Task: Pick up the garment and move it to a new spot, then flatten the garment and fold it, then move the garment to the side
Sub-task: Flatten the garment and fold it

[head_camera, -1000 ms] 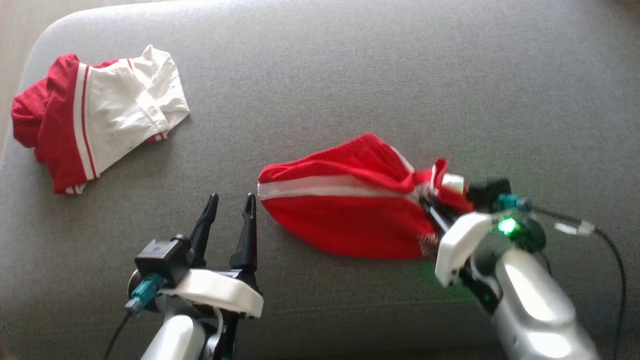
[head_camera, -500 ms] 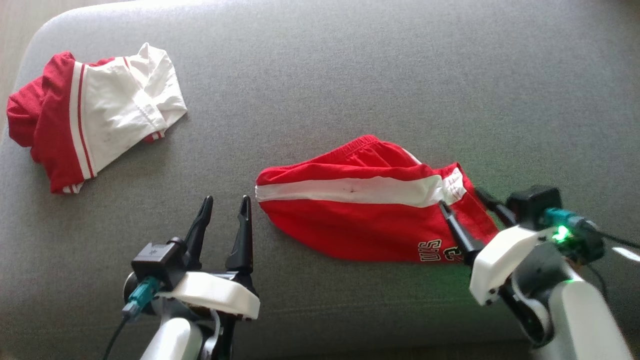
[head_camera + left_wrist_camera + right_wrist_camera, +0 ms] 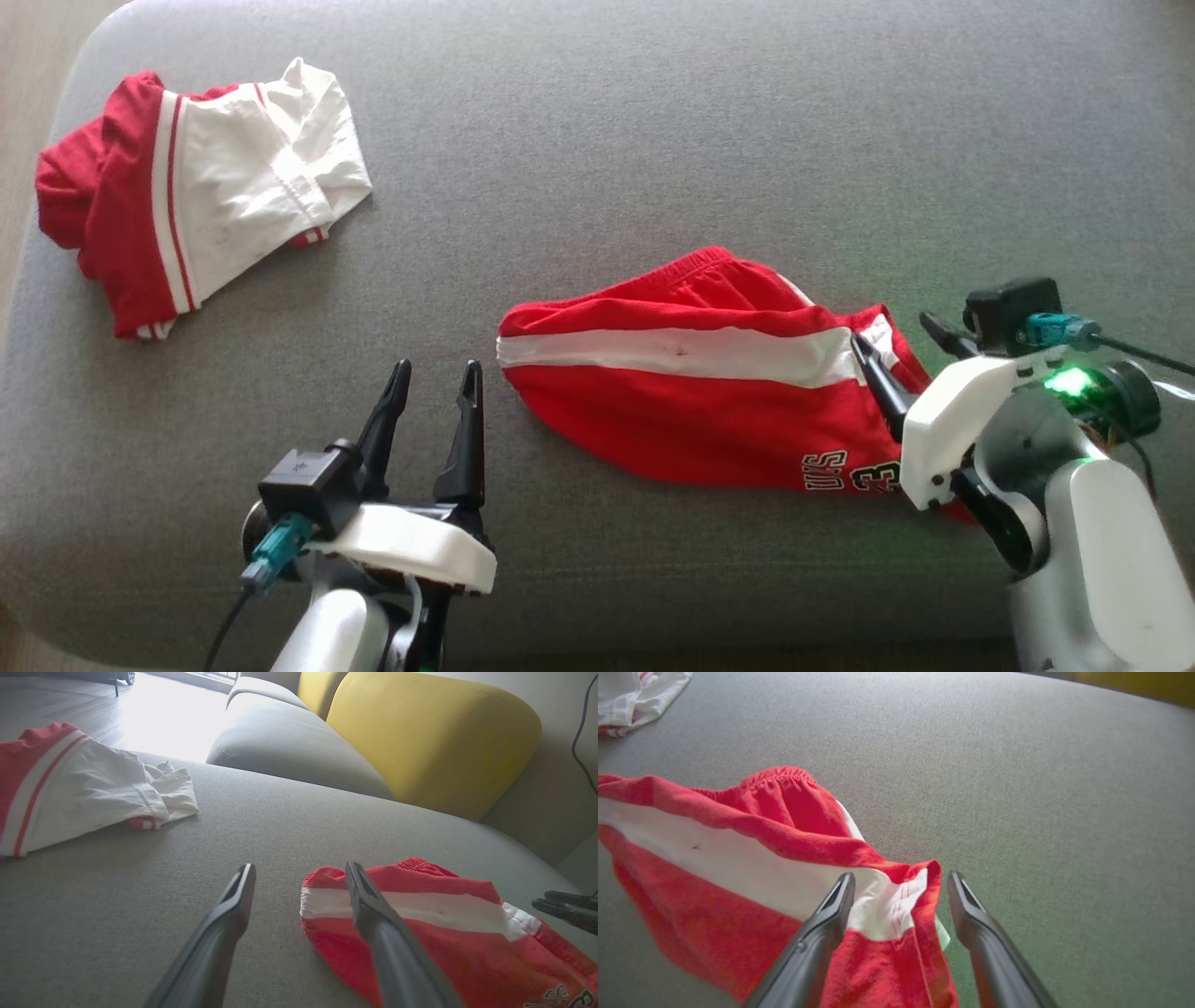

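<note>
The garment (image 3: 691, 411), red shorts with a white side stripe and lettering near one hem, lies slack on the grey cushion (image 3: 653, 140). My right gripper (image 3: 890, 329) stands open over its right end, and in the right wrist view the fingers (image 3: 901, 876) straddle the hem of the garment (image 3: 714, 858) without pinching it. My left gripper (image 3: 436, 369) is open just left of the shorts' waistband end, empty. In the left wrist view the gripper (image 3: 300, 867) points at the garment (image 3: 420, 914), its right finger overlapping the edge.
A second red-and-white garment (image 3: 215, 196) lies crumpled at the cushion's far left corner, also seen from the left wrist (image 3: 79, 788). A yellow backrest (image 3: 434, 737) rises behind. The cushion's rounded edge and floor lie at the left. My right fingers (image 3: 565, 903) show at the left wrist view's right edge.
My right gripper opened and let go of the shorts' bunched right end, then drew back to the right. The garment dropped and spread out. The left arm stayed put.
</note>
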`<state>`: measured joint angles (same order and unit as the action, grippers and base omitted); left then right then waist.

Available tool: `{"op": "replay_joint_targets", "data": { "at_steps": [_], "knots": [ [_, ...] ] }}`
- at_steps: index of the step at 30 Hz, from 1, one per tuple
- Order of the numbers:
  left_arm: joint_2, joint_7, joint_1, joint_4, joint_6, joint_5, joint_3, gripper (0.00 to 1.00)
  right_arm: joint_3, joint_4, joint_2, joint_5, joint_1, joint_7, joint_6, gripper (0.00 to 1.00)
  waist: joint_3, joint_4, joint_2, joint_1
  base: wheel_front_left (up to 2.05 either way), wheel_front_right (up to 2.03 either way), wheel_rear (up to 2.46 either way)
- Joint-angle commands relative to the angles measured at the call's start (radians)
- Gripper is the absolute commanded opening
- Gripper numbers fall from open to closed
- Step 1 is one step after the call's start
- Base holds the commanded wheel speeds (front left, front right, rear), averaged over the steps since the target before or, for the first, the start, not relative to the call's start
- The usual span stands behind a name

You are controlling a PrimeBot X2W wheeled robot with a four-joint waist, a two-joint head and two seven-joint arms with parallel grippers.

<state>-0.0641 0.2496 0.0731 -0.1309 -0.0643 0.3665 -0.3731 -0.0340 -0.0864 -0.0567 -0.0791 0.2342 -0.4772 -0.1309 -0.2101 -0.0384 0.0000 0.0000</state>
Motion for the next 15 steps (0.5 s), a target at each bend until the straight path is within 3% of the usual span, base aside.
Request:
{"op": "replay_joint_targets", "data": {
  "at_steps": [1, 15],
  "knots": [
    [0.001, 0.012, 0.040, 0.028, 0.006, -0.010, 0.039, 1.00, 0.014, 0.021, 0.002, -0.001, 0.025, -0.008, 0.000, 1.00, -0.002, -0.004, 0.0000, 0.0000, 0.00, 0.00, 0.00],
    [0.008, 0.012, 0.044, 0.029, 0.014, -0.022, 0.051, 1.00, 0.035, -0.046, 0.005, -0.016, 0.032, 0.014, 0.000, 0.96, -0.015, -0.005, 0.0000, 0.0000, 0.00, 0.00, 0.00]
  ]
}}
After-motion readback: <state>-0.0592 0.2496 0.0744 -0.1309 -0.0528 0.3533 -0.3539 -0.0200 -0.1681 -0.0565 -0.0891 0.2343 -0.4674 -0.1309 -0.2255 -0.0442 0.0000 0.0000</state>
